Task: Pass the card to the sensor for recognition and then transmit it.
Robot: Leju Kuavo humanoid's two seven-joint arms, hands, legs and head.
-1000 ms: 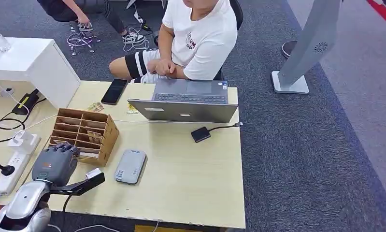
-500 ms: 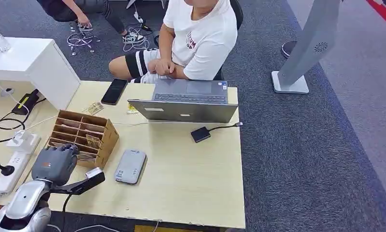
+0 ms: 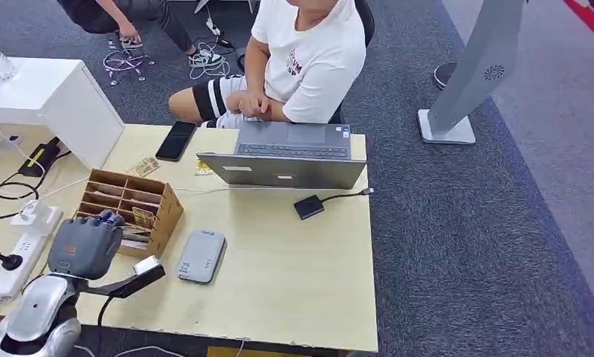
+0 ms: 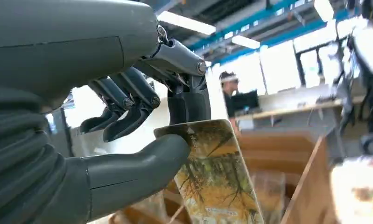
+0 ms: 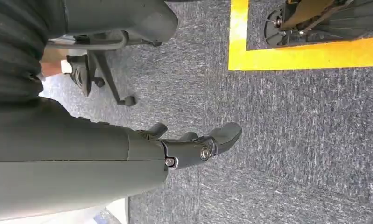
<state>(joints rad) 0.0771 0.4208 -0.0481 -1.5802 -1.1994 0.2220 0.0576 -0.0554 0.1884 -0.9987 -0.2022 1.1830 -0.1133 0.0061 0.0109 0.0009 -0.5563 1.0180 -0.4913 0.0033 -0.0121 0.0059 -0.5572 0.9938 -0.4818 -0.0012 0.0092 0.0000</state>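
Note:
My left hand point(image 3: 85, 245) hovers at the near end of the wooden card box point(image 3: 163, 201) on the table. In the left wrist view the thumb point(image 4: 142, 163) and a finger pinch a card point(image 4: 217, 177) printed with yellow trees, held upright above the box's slots. More cards point(image 3: 143, 217) stand in the box. The grey flat sensor point(image 3: 201, 256) lies on the table just right of the box and of my left hand. My right hand point(image 5: 193, 144) hangs over the carpet with its fingers apart and nothing in them.
A laptop point(image 3: 286, 156) stands at the table's far side with a seated person point(image 3: 301, 59) behind it. A black phone point(image 3: 176, 140), a small black adapter point(image 3: 308, 206) and a white power strip point(image 3: 15, 264) also lie around. A white cabinet point(image 3: 48, 100) stands far left.
My left hand has lifted slightly at the near end of the box, its fingers now a little further over the slots. The sensor and the laptop have not moved.

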